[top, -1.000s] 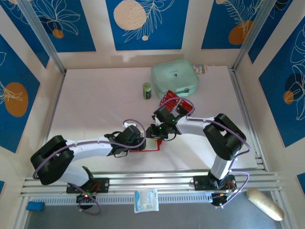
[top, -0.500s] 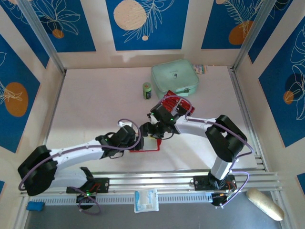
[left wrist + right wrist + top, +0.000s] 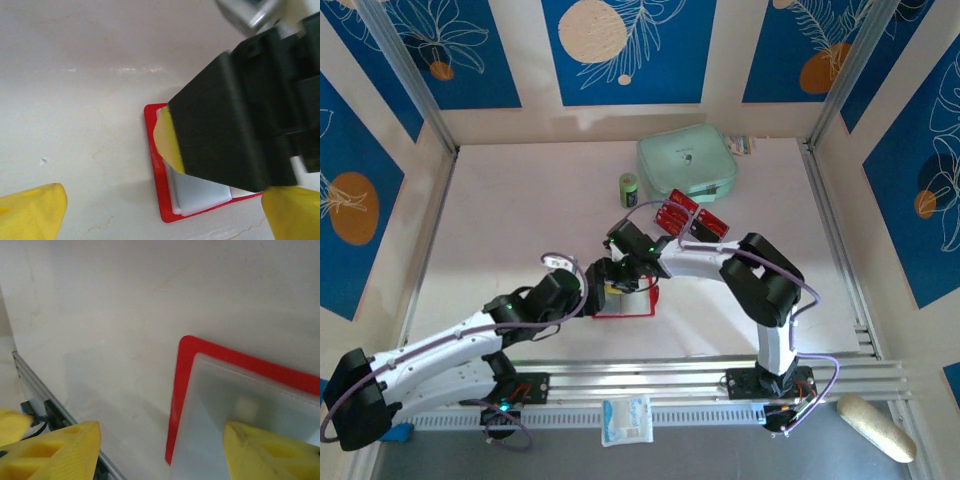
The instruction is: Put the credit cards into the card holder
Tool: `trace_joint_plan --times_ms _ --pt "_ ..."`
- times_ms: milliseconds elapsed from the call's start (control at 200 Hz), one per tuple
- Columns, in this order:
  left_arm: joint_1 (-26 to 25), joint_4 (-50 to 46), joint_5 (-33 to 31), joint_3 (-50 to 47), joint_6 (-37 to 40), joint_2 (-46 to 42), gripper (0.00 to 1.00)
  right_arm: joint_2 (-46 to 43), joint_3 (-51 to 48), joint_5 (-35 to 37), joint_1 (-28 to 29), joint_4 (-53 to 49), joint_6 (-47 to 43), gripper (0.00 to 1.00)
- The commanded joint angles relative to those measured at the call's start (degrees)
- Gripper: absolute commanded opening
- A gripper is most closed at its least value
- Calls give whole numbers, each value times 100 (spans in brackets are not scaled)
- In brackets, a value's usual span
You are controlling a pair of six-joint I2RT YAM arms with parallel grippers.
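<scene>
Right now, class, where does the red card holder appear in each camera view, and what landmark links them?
Top external: card holder at the picture's centre, on the white table.
Left wrist: lower centre, its right part covered.
Right wrist: lower right, running off the frame.
Shared landmark: the red rim framing the pale inner pocket.

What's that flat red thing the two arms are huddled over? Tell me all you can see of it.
It is the card holder, lying open and flat on the pale table, towards the front. A red cover with rounded corners frames pale, frosted-looking inner pockets. One of the right arm's fingers, yellow-tipped, sits over a pocket; I cannot tell if it presses down.
</scene>
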Motion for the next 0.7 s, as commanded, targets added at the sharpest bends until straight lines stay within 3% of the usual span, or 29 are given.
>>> trace_joint_plan --times_ms 0,695 --pt "57 -168 -223 -93 -94 -158 100 132 96 -108 54 -199 124 66" --pt "66 510 -18 -325 -25 617 100 -474 -87 -361 -367 78 269 65"
